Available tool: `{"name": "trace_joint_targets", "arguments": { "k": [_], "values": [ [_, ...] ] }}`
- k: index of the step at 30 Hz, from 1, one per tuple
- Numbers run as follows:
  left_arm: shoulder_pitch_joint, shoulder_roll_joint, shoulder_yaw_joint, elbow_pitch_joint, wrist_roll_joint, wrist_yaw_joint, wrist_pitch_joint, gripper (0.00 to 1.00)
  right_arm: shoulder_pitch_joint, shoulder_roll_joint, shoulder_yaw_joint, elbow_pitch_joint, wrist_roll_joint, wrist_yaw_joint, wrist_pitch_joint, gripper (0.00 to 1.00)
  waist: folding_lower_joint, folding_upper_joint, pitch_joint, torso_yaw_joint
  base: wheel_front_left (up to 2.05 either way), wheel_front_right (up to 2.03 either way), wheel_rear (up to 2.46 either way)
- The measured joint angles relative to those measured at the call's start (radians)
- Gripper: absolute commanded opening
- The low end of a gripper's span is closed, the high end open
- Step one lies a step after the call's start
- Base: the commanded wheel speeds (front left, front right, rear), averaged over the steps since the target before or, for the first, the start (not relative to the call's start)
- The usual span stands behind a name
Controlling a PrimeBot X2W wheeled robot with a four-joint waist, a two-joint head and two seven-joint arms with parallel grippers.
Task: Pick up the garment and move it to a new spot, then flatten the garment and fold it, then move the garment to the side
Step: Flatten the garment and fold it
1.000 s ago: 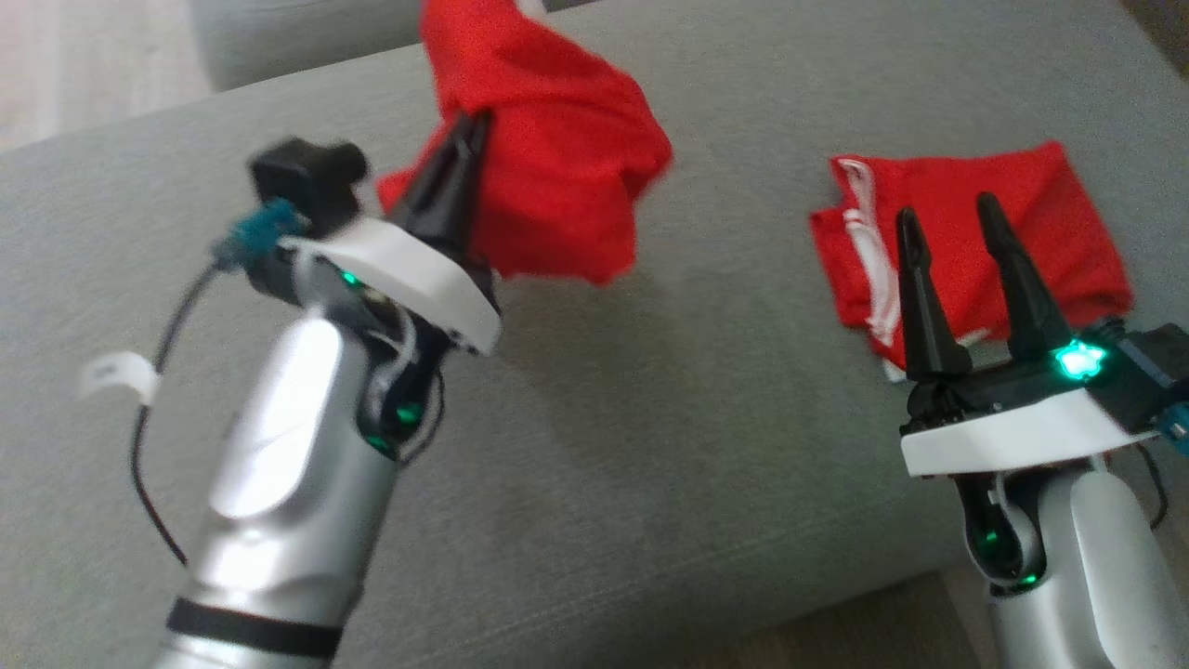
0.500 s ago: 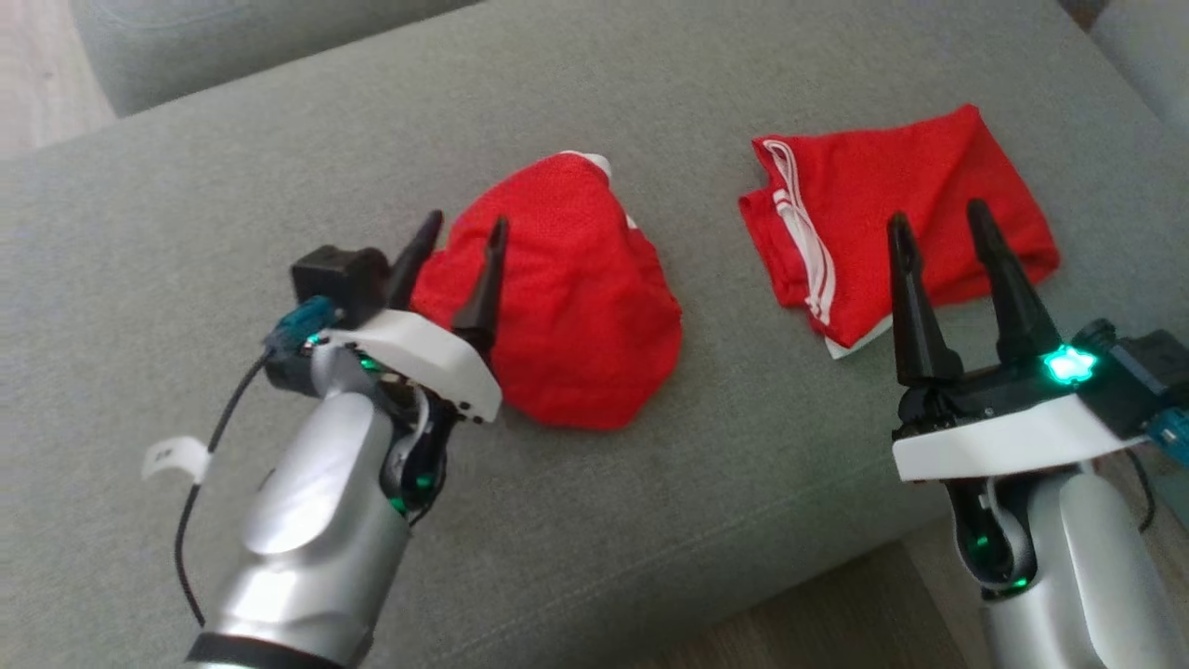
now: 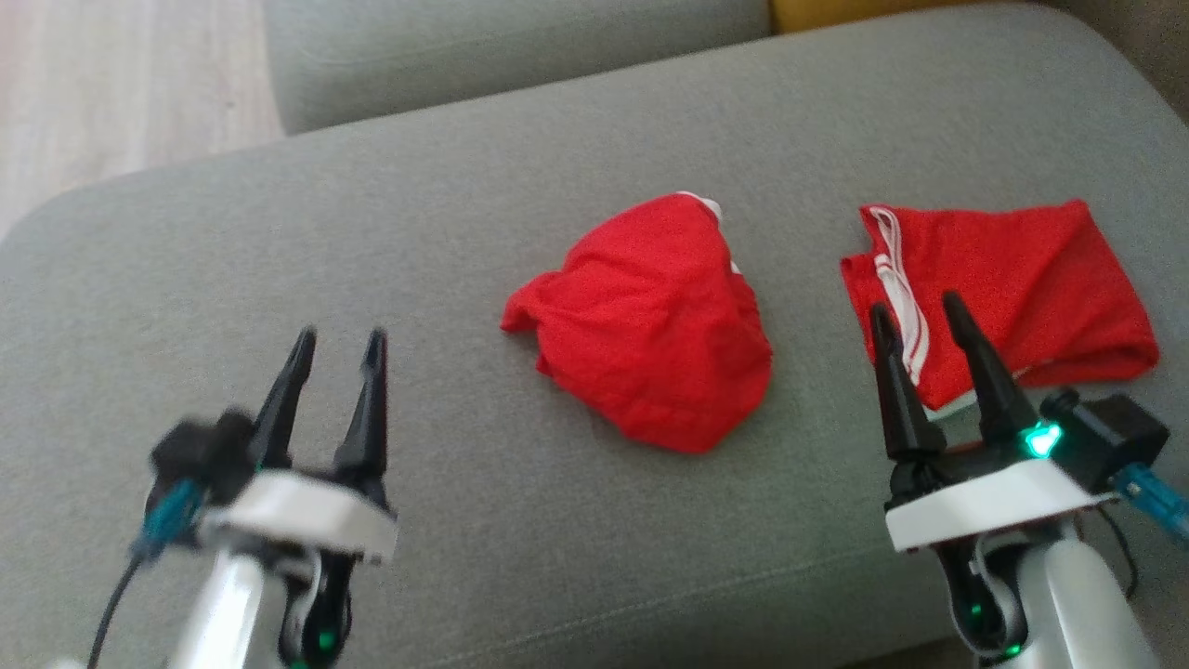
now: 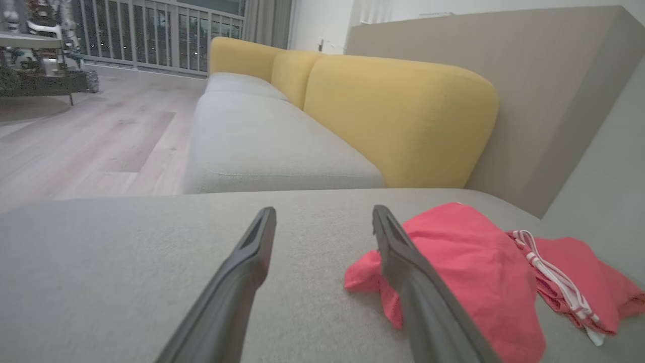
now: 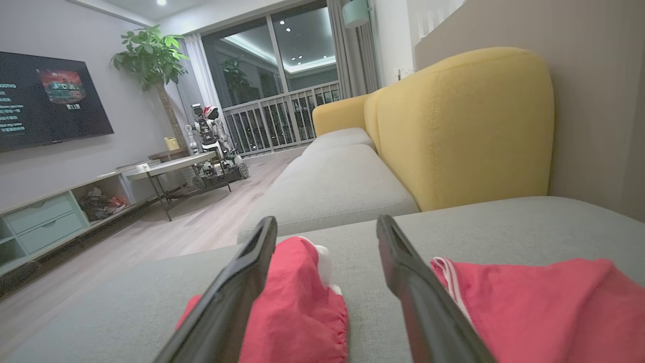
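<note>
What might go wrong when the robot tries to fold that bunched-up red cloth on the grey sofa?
The crumpled red garment lies in a bunched heap, so a pinch may catch several layers and it may not spread flat. The folded red garment with white stripes lies close beside it, right by the open right gripper, so it might get grabbed or mussed by mistake. The soft grey sofa cushion may sink under pressing, leaving creases.
</note>
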Motion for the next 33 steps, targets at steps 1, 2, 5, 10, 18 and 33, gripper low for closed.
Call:
{"name": "trace_joint_targets", "arguments": {
  "k": [1,2,5,10,18,33],
  "values": [
    [0.040,-0.014,0.023,-0.029,0.000,0.000,0.000,1.00,0.007,0.000,0.001,0.005,0.000,0.000,0.000,1.00,0.0000,0.0000,-0.008,0.008,0.00,0.00,0.00],
    [0.074,-0.025,0.041,-0.053,0.002,0.000,0.000,1.00,0.014,0.000,0.002,0.011,0.000,0.000,0.000,1.00,0.0000,0.0000,-0.014,0.014,0.00,0.00,0.00],
    [0.149,-0.058,0.083,-0.098,0.014,-0.001,0.000,1.00,0.031,0.000,-0.003,0.025,-0.001,0.000,0.000,1.00,0.0000,0.0000,-0.028,0.034,0.00,0.00,0.00],
    [0.171,-0.081,0.106,-0.116,0.039,-0.014,0.000,1.00,0.038,0.000,0.002,0.041,-0.038,0.000,0.019,1.00,0.0000,0.0000,-0.034,0.068,0.00,0.00,0.00],
    [0.170,-0.086,0.074,-0.105,0.051,-0.036,0.000,1.00,-0.015,0.000,0.104,0.065,-0.129,0.000,0.091,1.00,0.0000,0.0000,-0.026,0.133,0.00,0.00,0.00],
    [0.131,-0.089,-0.021,-0.085,0.003,-0.016,0.000,1.00,-0.360,-0.003,0.199,0.463,-0.289,0.000,0.320,1.00,0.0000,0.0000,0.012,0.324,0.00,0.00,0.00]
  ]
}}
